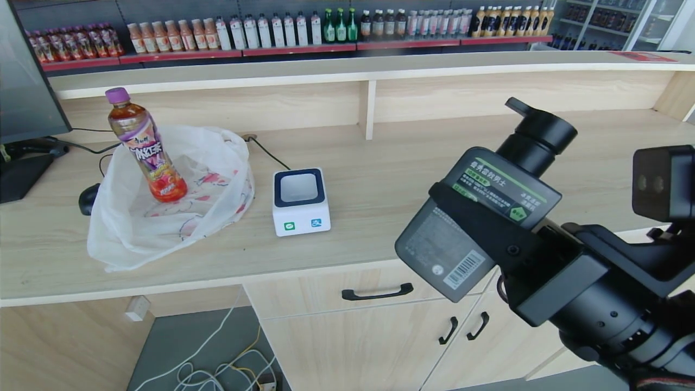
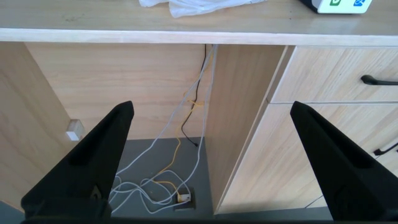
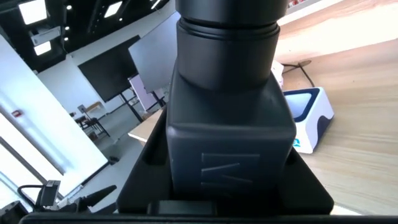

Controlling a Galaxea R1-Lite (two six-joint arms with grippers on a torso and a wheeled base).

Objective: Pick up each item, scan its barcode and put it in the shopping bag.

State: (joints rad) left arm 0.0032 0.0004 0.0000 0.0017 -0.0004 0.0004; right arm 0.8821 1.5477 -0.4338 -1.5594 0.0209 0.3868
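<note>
I have the dark grey, square-shouldered plastic pump bottle (image 1: 440, 247) pinched in my right pincer (image 1: 467, 214). One black finger crosses its labelled face, and the bottle is off the surface. It hangs tilted, with its round black pump head (image 1: 543, 130) pointing up and away from me. The white barcode patch (image 1: 465, 270) sits near its lower corner, turned toward my head camera. The bottle is over the near edge of the pale wooden surface (image 1: 380, 179), to the right of the small white square scanner box with its dark-framed window (image 1: 300, 201) and well apart from it.

Just left of the scanner lies the thin white plastic shopping bag (image 1: 125, 239), open and slumped. A clear bottle of reddish tea with a purple cap (image 1: 146, 146) stands in it, leaning slightly. A black mouse (image 1: 88, 199) rests at the bag's far left side, beside the foot of a dark monitor (image 1: 24, 70).

My left pincer (image 2: 211, 106) is spread wide with nothing in it, low in front of the cabinet below the surface's edge. White and yellow cables (image 2: 161, 186) trail on the floor there. Drawer fronts with black handles (image 1: 377, 293) sit under the surface, and a red-edged shelf of drink bottles (image 1: 326, 27) runs along the back wall.
</note>
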